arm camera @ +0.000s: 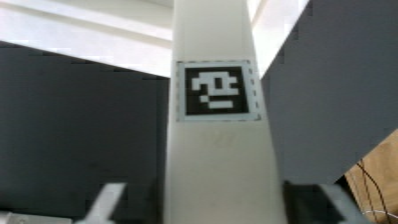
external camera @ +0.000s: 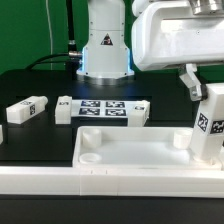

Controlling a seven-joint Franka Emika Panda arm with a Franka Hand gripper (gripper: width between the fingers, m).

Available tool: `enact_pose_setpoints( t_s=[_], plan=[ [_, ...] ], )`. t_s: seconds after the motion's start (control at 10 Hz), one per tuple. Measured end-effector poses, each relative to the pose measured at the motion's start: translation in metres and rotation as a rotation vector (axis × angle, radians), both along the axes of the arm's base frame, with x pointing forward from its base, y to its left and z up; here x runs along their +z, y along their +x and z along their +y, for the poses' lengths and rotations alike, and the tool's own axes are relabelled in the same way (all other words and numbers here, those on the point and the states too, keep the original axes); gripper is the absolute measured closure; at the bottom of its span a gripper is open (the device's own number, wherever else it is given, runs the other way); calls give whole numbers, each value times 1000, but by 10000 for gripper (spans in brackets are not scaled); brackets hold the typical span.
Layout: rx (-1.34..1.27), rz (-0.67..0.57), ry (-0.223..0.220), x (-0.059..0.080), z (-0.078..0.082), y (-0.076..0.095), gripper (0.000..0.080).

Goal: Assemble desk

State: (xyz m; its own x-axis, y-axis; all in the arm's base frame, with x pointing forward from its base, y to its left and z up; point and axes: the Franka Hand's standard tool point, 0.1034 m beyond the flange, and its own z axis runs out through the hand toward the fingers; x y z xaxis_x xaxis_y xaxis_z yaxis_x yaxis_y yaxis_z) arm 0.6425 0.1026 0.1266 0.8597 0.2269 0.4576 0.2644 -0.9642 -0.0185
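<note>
So the tabletop (external camera: 130, 152) is laid flat at the front of the black table (external camera: 40, 85), rim up, just behind the long white rail (external camera: 100, 182). One leg (external camera: 211, 125) is stood upright at the tabletop's corner on the exterior view's right, with its tag turned toward the camera. Whether it's properly seated in the socket can't be told from here. The gripper (external camera: 203, 92) is seen right at the top of that leg. In the wrist view the leg runs straight up between the fingers (arm camera: 105, 200), and a dark gap shows beside the one finger that's clearly visible, but the claw is read as closed on the leg, holding it. A second leg (external camera: 27, 108) is seen lying on its side toward the exterior view's left, well apart from the tabletop. The marker board (external camera: 105, 108) is laid flat in front of the robot's base (external camera: 105, 45), near that lying leg.
</note>
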Motion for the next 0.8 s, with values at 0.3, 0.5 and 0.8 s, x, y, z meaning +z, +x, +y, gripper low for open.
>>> enact_pose_setpoints(
  t_s=[0.3,0.5,0.8],
  plan=[
    [0,0,0,0,0,0,160],
    [1,6,3,1,6,-4,152],
    [12,32,-4,20,6,-2,151]
  ],
)
